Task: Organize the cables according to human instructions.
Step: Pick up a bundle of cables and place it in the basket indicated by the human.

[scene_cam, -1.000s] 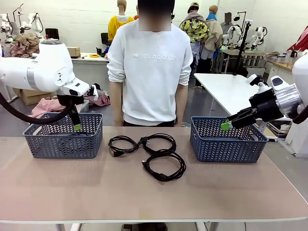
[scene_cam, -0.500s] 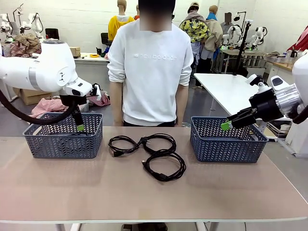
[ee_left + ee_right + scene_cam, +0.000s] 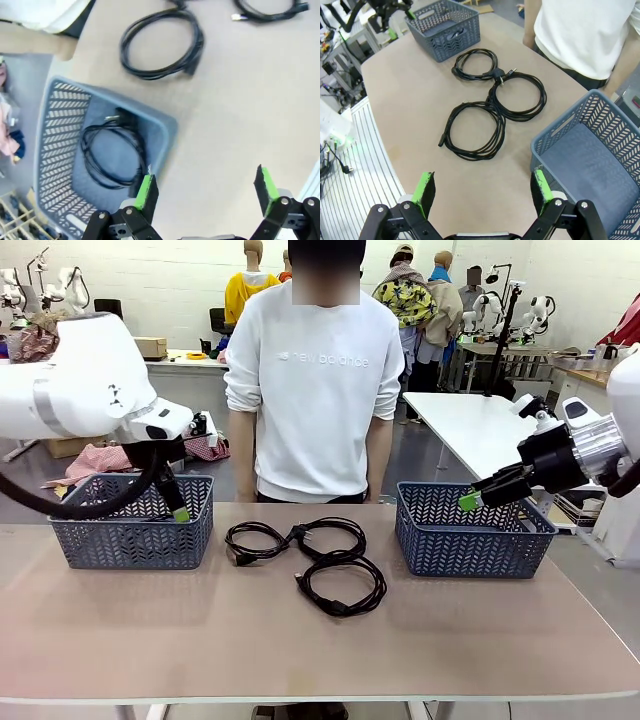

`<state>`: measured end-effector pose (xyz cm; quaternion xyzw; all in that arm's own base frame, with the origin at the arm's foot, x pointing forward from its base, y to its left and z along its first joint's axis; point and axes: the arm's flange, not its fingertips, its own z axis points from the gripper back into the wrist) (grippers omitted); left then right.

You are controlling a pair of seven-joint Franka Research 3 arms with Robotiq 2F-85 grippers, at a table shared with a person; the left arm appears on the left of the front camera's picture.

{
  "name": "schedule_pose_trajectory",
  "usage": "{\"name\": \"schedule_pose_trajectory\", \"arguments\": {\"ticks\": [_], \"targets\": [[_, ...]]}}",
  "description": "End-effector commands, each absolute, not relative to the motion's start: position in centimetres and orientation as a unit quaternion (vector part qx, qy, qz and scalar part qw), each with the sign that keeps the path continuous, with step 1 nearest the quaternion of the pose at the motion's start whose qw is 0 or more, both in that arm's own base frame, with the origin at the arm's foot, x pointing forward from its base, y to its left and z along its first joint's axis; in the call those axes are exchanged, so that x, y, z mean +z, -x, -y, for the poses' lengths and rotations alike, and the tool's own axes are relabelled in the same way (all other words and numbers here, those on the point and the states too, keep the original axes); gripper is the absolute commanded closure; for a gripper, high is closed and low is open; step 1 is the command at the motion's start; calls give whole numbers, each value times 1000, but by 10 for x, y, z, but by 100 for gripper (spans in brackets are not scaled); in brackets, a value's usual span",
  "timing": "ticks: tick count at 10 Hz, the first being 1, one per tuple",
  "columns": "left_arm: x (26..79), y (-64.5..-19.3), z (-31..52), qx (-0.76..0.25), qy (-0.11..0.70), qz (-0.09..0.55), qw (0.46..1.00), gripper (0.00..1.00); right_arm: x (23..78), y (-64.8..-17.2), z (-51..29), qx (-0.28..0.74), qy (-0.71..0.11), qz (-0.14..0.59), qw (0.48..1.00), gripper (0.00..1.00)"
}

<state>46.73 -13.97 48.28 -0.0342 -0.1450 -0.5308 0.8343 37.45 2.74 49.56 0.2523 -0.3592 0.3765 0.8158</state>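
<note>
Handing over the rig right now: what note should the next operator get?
Left gripper: open, holding nothing, above the left basket's right end.
Right gripper: open, holding nothing, by the right basket.
Done: one cable lies in the left basket.
Left: three cables lie on the table between the baskets, to be sorted as the person directs.

Lettering on clothing, front view.
The words "new balance" run in pale, low-contrast lowercase letters across the chest of the white sweatshirt [image 3: 322, 410]. It is worn by the person [image 3: 300, 455] standing at the far side of the table [image 3: 300, 655], facing the camera.
</note>
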Motion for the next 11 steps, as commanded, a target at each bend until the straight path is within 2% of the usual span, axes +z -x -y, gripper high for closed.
{"name": "schedule_pose_trajectory", "arguments": {"ticks": [1,6,11], "targets": [[473,-432,133,-553,69,160,814,0,496,-378,-28,383,-259,372,805,0],[456,-376,149,-598,110,176,774,0,496,-378,-28,383,-259,372,805,0],[456,-369,158,-597,103,159,779,0,496,-378,-28,383,-259,372,805,0]]}}
